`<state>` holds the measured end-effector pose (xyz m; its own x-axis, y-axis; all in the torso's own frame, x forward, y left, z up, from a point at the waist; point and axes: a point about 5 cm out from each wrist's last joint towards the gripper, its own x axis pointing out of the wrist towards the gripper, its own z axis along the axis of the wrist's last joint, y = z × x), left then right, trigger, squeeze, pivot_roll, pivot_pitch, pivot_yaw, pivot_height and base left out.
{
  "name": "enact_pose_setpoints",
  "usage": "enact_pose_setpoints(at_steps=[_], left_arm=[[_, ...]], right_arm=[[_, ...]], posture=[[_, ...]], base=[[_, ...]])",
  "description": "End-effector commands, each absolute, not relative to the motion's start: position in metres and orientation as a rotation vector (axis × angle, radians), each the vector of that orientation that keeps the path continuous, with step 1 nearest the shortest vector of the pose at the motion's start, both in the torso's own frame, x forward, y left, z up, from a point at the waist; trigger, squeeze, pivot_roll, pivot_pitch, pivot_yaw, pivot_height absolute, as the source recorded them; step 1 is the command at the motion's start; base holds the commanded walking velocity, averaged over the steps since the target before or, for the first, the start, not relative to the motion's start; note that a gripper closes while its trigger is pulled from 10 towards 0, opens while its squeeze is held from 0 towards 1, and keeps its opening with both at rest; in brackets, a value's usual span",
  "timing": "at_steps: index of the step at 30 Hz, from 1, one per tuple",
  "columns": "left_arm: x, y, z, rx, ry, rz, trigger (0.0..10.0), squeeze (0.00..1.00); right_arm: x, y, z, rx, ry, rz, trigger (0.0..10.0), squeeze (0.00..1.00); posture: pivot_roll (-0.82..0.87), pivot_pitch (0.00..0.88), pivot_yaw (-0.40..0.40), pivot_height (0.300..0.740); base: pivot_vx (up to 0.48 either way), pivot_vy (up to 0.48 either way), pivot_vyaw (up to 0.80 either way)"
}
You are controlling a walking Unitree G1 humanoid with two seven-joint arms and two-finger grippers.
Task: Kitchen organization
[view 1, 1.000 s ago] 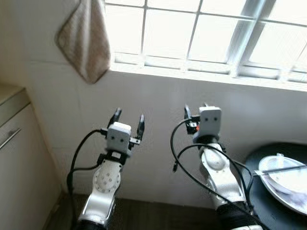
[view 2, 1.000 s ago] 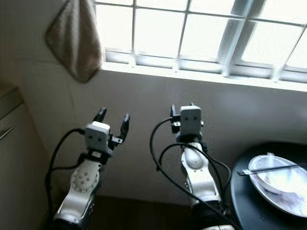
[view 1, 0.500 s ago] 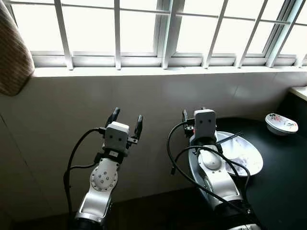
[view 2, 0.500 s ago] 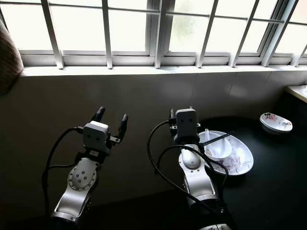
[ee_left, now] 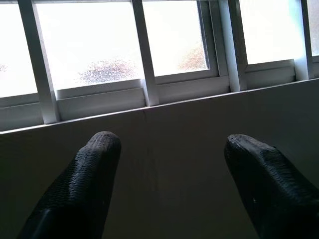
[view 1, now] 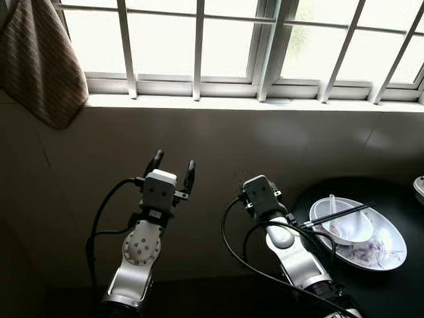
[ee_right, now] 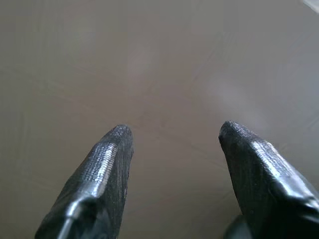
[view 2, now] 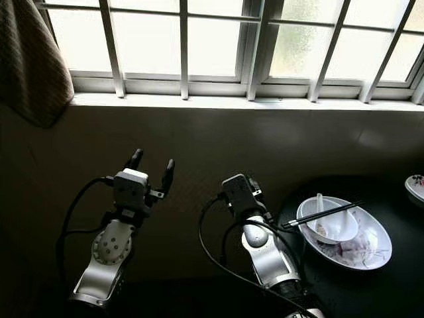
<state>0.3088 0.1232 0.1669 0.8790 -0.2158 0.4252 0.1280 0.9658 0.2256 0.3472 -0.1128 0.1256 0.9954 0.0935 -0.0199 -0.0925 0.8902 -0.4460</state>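
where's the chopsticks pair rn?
In the left eye view, the chopsticks lie across the white bowl on the plate, on the dark table at the robot's right, beside the right arm.

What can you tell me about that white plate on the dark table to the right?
The white plate is oval and shallow, glossy like ceramic, lying flat on the dark round table near the wall under the window. Inside it sits a small white bowl holding a white spoon, and a pair of dark chopsticks lies across the bowl's rim. A purplish flower pattern marks the plate's floor. Neither gripper touches it.
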Motion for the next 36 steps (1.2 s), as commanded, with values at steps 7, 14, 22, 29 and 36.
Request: enact_pose_setpoints(at_steps=[7,14,22,29,36], left_arm=[[0.308,0.121,0.161,0.197,-0.436,-0.198,10.0,0.00],[0.309,0.119,0.163,0.196,-0.439,-0.201,10.0,0.00],[0.308,0.120,0.162,0.196,-0.435,-0.196,10.0,0.00],[0.308,0.120,0.161,0.194,-0.433,-0.195,10.0,0.00],[0.309,0.119,0.161,0.193,-0.433,-0.195,10.0,0.00]], right_arm=[[0.349,-0.130,0.118,-0.462,0.051,0.037,10.0,0.00],[0.346,-0.107,0.124,-0.455,-0.020,0.168,10.0,0.00],[0.346,-0.110,0.126,-0.534,-0.056,0.143,10.0,0.00],[0.340,-0.098,0.125,-0.548,-0.097,0.273,10.0,0.00],[0.331,-0.086,0.111,-0.645,-0.081,0.415,10.0,0.00]], posture=[[0.06,0.000,-0.047,0.740],[0.07,0.000,-0.048,0.740],[0.07,0.000,-0.052,0.740],[0.06,0.000,-0.053,0.740],[0.06,0.000,-0.053,0.740]], base=[[0.000,0.000,-0.57],[0.000,0.000,-0.80],[0.000,0.000,-0.80],[0.000,0.000,-0.46],[0.000,0.000,0.00]])
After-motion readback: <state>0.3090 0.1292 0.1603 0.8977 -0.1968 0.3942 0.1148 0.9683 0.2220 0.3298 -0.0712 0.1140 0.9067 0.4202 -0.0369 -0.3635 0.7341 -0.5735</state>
